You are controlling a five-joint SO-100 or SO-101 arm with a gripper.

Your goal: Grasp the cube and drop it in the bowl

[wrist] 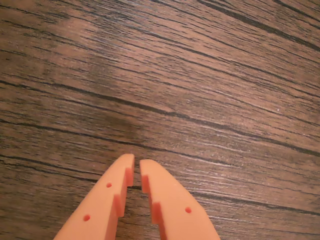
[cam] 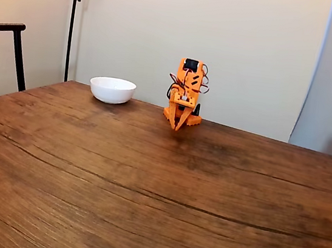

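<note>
The gripper [wrist: 137, 167] is pointing down at the table [wrist: 200, 90] in the wrist view, its 2 orange fingers [wrist: 112, 195] standing nearly together with only a narrow slit between the tips, and nothing is sitting between them. In the fixed view the gripper [cam: 178, 125] is hanging from the folded orange arm [cam: 185, 93], its tip just above the wood near the arm's own base.

The bowl [cam: 112, 90] is sitting on the table to the left of the arm in the fixed view, near it but not touching, close to the far edge. From this low angle I cannot tell what, if anything, is lying inside it. I cannot make out the cube in either view.

In front of the arm the wood is lying bare all the way toward the camera, and to the right of the arm as well. Left of the bowl, past the table's corner, a dark chair back [cam: 4, 48] is standing, with a thin lamp pole [cam: 73, 20] behind the bowl against the wall.
</note>
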